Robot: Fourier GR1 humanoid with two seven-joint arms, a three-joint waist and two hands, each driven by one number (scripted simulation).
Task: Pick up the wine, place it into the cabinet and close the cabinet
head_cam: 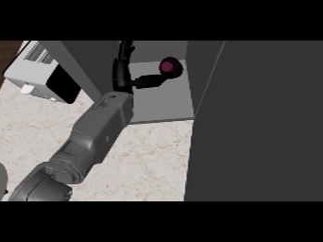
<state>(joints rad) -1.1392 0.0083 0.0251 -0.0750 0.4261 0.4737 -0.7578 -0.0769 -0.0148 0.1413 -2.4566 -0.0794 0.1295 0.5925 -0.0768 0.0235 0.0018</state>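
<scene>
A grey forearm rises from the lower left of the frame to the upper middle, ending in a black hand [126,71] inside the open grey cabinet [161,111]. Its fingers point up and its thumb stretches right, touching a dark red, round-topped wine bottle [169,66]. The tall dark cabinet door [269,123] fills the right side. A white microwave [42,78] sits upper left on the pale marble counter [147,156].

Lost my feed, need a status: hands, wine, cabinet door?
Left hand inside the cabinet, fingers at the wine; hold unclear. Right hand out of view. Cabinet door wide open, left arm blocking.
</scene>
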